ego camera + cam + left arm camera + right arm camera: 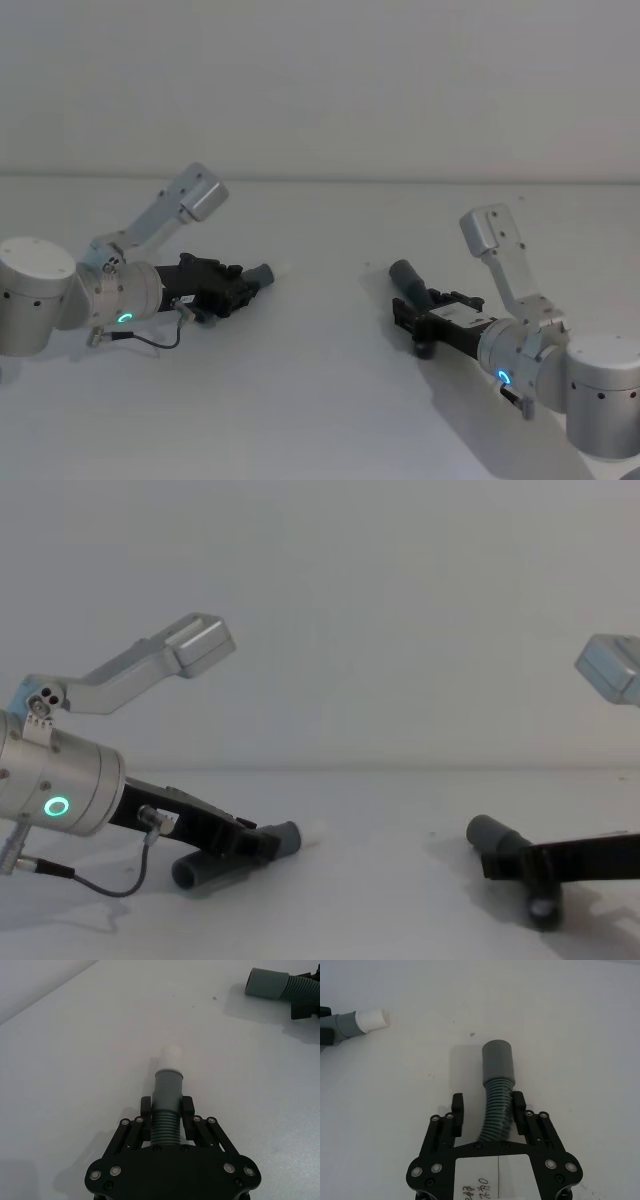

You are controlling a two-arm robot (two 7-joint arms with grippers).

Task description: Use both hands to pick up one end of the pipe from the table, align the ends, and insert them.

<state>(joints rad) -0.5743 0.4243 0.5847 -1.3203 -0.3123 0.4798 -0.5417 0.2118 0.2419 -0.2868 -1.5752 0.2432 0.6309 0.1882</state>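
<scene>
Two dark-grey corrugated pieces of the pipe lie on the white table point(320, 390). My left gripper point(166, 1110) is shut on the ribbed part of the left piece point(262, 273), just behind its smooth cuff point(167, 1087) with the white tip point(172, 1055). The tip points toward the right piece. My right gripper point(487, 1105) is open and low on the table, its fingers straddling the right piece point(496, 1110) behind the plain cuff point(497, 1062). One finger is near the ribs; a gap shows at the other. The two ends lie well apart point(283, 268) point(405, 272).
A pale wall point(320, 80) rises behind the table's far edge. Bare table lies between the two grippers. A thin black cable point(160, 343) loops under the left wrist. The left piece's far end point(190, 870) rests on the table below the left gripper point(262, 842).
</scene>
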